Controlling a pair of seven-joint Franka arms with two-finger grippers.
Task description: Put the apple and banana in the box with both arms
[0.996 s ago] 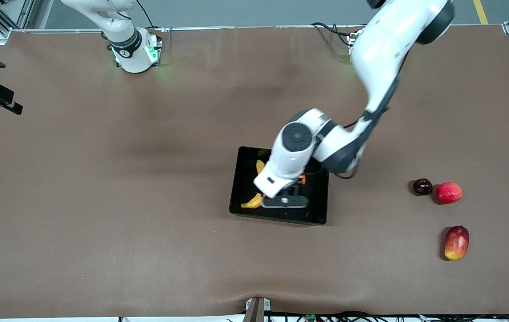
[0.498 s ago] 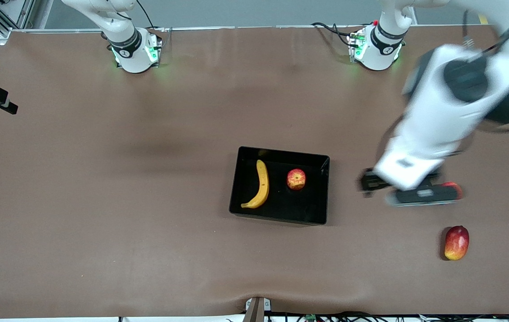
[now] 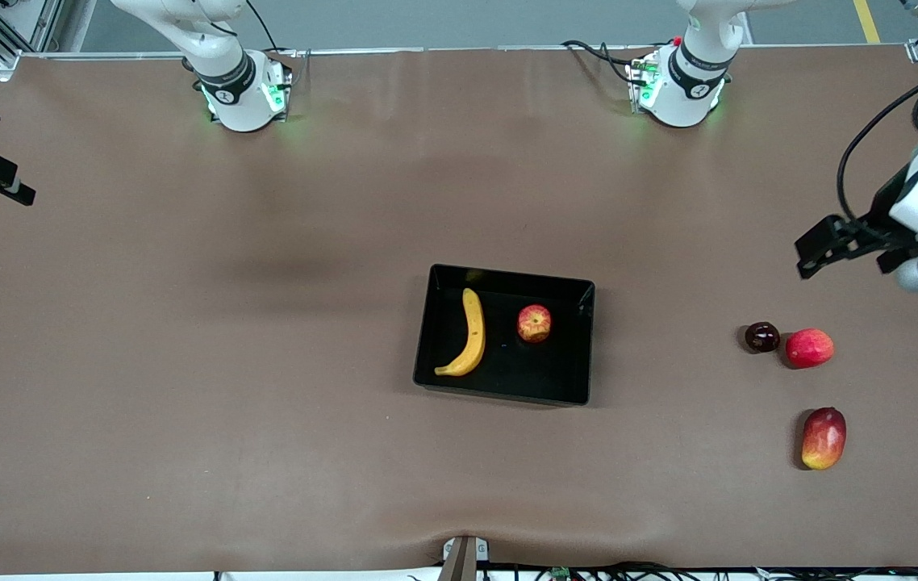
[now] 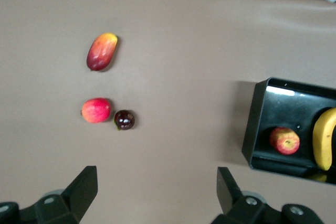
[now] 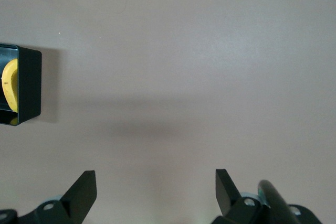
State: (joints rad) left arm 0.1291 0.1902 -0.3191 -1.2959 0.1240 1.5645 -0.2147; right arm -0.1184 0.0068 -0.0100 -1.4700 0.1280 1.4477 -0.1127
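Right gripper point(image 5: 152, 192) mostly cut off at the table's right-arm end edge, only fingertips seen, spread apart, empty, over bare table point(image 3: 185, 363). Left gripper point(image 3: 846, 246) partly cropped at the left-arm end edge, fingers apart, holding nothing. 1 banana point(image 3: 469, 332) and 1 apple point(image 3: 534, 323) lie apart in the 1 box point(image 3: 507, 394), mid-table. Loose fruit near the left-arm end: 1 dark plum point(image 3: 761, 336) just beside 1 pinkish-red fruit point(image 3: 809, 348); 1 mango point(image 3: 823, 437) nearer the front camera.

White arms point(image 3: 227, 77), black joint bands, green-lit bases, black cables.
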